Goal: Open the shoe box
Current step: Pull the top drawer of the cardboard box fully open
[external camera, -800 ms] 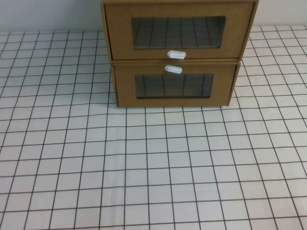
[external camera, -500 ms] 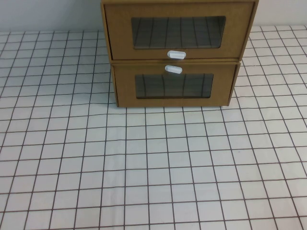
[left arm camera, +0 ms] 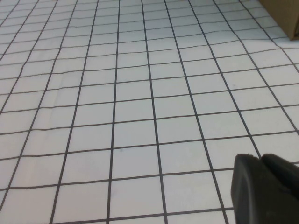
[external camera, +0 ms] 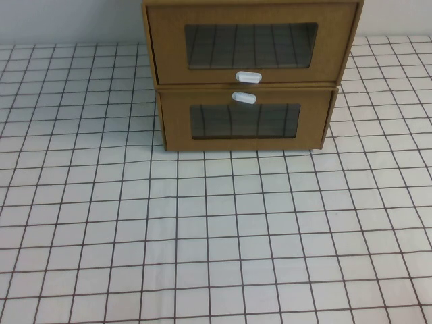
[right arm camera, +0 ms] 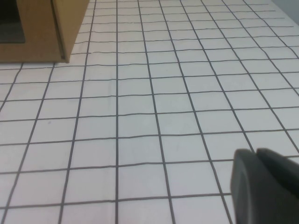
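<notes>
Two brown cardboard shoe boxes stand stacked at the back middle of the table. The lower box (external camera: 244,120) and the upper box (external camera: 250,44) each have a dark window and a white handle: lower handle (external camera: 244,98), upper handle (external camera: 248,77). Both fronts are closed. Neither arm shows in the high view. My left gripper (left arm camera: 260,158) hangs shut over bare gridded cloth, the box corner (left arm camera: 286,16) far off. My right gripper (right arm camera: 256,153) is shut too, empty, over the cloth, with the lower box's corner (right arm camera: 44,28) well away.
A white tablecloth with a black grid (external camera: 216,229) covers the whole table. A pale wall (external camera: 67,20) rises behind the boxes.
</notes>
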Controlling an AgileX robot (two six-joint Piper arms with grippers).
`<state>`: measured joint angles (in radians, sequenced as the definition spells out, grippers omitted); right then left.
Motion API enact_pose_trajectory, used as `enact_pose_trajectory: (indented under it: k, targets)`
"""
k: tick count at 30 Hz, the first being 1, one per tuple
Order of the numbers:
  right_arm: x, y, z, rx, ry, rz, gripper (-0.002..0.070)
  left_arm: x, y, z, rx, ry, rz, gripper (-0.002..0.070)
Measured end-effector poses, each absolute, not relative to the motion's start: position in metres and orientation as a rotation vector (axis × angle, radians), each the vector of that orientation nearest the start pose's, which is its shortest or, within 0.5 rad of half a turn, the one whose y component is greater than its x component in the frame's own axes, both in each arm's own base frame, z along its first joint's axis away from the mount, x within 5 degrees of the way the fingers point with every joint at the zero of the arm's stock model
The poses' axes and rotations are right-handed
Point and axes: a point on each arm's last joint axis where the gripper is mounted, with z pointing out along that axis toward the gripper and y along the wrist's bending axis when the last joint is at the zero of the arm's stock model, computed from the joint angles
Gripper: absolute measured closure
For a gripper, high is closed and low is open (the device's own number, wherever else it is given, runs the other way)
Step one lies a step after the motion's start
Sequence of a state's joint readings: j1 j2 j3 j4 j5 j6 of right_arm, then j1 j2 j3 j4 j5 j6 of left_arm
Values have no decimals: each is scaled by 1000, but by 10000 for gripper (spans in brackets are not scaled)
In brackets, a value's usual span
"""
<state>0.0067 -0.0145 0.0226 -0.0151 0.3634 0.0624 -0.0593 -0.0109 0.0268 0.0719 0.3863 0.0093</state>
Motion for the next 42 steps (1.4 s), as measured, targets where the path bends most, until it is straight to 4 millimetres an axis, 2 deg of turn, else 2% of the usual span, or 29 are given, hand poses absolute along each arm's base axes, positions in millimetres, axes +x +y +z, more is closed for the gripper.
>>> enact_pose_trajectory:
  k: [13, 15, 21, 25, 38, 42]
  targets:
    - [53, 0, 174, 42, 1855, 33, 689, 52, -1, 171, 94, 1875, 21, 679]
    - [53, 0, 174, 42, 1855, 33, 689, 53, -3, 174, 21, 1844, -62, 678]
    - [53, 0, 174, 42, 1855, 33, 689, 56, -8, 189, -331, 1656, -465, 679]
    - [53, 0, 174, 42, 1855, 33, 689, 56, -8, 194, -421, 1595, -565, 679]
    - [53, 0, 174, 42, 1855, 33, 690, 55, -9, 197, -438, 1599, -597, 678]
    - [53, 0, 174, 42, 1855, 33, 689, 58, -15, 228, -317, 1729, -545, 678]
